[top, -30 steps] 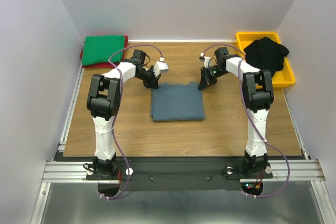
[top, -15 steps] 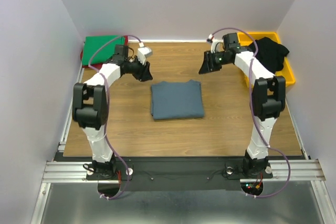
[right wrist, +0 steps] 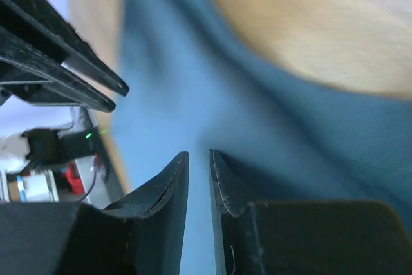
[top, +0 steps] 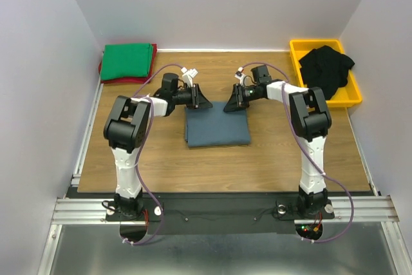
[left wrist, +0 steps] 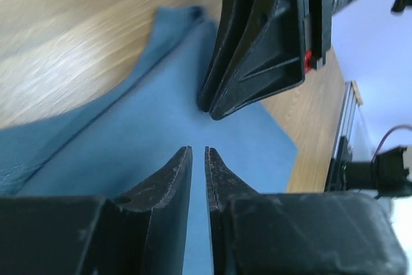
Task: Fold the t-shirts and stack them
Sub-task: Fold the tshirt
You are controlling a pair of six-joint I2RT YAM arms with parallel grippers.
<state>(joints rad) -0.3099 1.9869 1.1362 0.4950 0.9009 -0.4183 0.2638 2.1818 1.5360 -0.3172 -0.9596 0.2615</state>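
Note:
A folded slate blue-grey t-shirt point(top: 217, 130) lies flat at the table's middle. My left gripper point(top: 205, 102) is over its far left corner and my right gripper point(top: 228, 107) is over its far right part, tips facing each other. In the left wrist view my left gripper point(left wrist: 198, 151) has its jaws almost together with nothing between them, over the blue cloth point(left wrist: 148, 120), with the right gripper point(left wrist: 212, 109) just ahead. In the right wrist view my right gripper point(right wrist: 198, 155) is the same over the cloth point(right wrist: 193, 82). A green t-shirt point(top: 127, 61) lies folded on a red one point(top: 106, 76) at the far left.
A yellow bin point(top: 306, 48) at the far right holds a crumpled black t-shirt point(top: 327, 66). White walls close in the table on three sides. A metal rail runs along the near edge by the arm bases.
Both grippers lifted away toward the far corners half a second ago, then came back in over the far edge of the blue-grey shirt, now facing each other closely.

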